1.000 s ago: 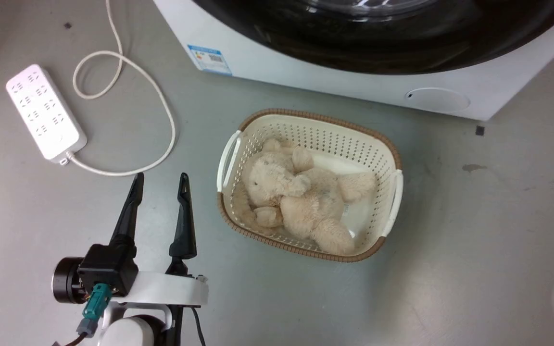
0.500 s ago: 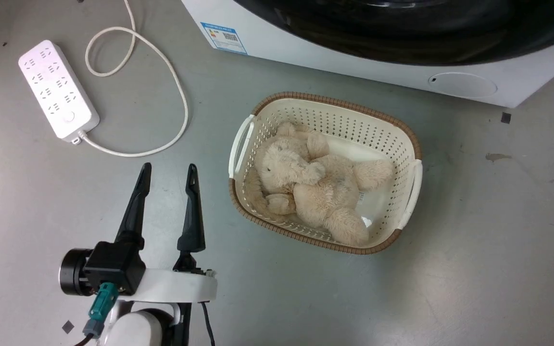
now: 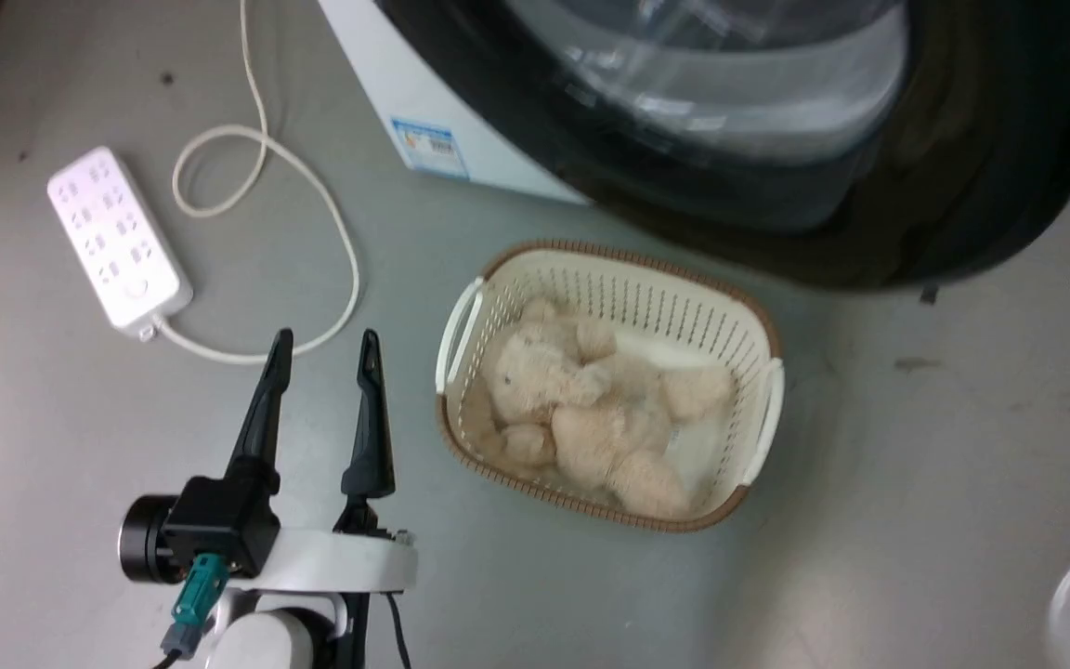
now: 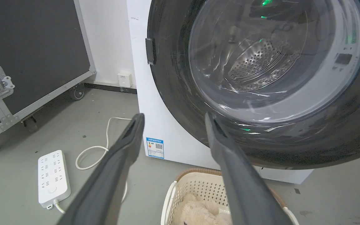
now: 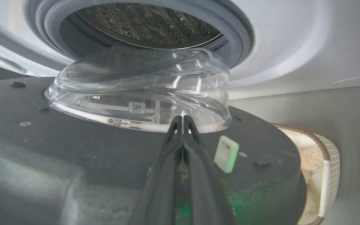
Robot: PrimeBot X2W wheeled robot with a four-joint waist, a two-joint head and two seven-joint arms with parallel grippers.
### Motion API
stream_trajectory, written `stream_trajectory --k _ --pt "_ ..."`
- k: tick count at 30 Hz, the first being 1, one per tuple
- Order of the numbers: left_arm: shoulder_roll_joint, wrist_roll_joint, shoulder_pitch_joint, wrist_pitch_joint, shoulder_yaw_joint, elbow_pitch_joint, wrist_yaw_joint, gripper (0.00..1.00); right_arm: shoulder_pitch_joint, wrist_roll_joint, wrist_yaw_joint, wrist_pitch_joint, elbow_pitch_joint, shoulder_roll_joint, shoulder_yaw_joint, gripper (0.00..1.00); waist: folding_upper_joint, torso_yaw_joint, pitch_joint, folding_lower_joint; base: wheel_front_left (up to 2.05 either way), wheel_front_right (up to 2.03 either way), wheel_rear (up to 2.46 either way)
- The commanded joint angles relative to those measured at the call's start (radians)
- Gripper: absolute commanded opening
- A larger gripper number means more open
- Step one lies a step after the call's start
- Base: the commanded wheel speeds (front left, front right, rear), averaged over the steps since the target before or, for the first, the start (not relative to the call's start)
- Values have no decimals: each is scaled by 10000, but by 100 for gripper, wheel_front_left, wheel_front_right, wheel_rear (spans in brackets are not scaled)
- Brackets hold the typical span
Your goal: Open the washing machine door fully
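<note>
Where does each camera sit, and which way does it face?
Head view: on the head, facing down at the floor and the basket; the left gripper, open, shows at lower left.
Left wrist view: on the left wrist, facing along its fingers to the outer face of the washing machine door.
Right wrist view: on the right wrist, facing the door's inner side and the drum; the right gripper is shut.
Shared: all three show the door and the basket.

The door [image 3: 962, 186] runs off the head view's top edge and hides from us the lower front of the machine [image 3: 377, 56]. We cannot read the label [image 3: 430, 146]. From the right wrist, the door hides most of the basket [image 5: 332, 165].
</note>
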Motion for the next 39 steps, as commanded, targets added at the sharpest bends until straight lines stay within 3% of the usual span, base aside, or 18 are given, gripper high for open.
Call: stream_trajectory --k 1,13,27,32,36,37,38,39 --pt "6 -36 168 -55 54 71 -13 100 499 336 -4 -43 134 122 249 0 0 -212 -539 0 0 0 0" --pt "6 133 971 -55 244 480 -322 100 3447 3619 -4 -262 467 123 3192 0 0 -410 -2099 0 0 0 0" --pt "6 312 1742 -55 139 688 -760 100 6364 7586 -4 -1821 -728 123 8697 0 0 -209 -2809 0 0 0 0" --pt "6 279 1847 -55 153 865 -859 100 6730 8388 -4 -2712 -1084 123 10170 0 0 -75 -2813 0 0 0 0" --pt "6 181 1794 -55 189 899 -927 100 6739 8447 -4 -3321 -1191 123 10585 0 0 -59 -2821 0 0 0 0" --pt "6 177 1792 -55 177 920 -961 100 6741 8355 -4 -3558 -1193 123 10500 45 0 -77 -2847 0 0 0 0" --pt "6 174 1805 -55 180 942 -983 100 6766 8304 -4 -3781 -1172 124 10359 100 0 -112 -2883 0 0 0 0" --pt "6 180 1828 -55 194 970 -989 100 6814 8298 -4 -3934 -1077 124 10194 100 0 -151 -2931 0 0 0 0"
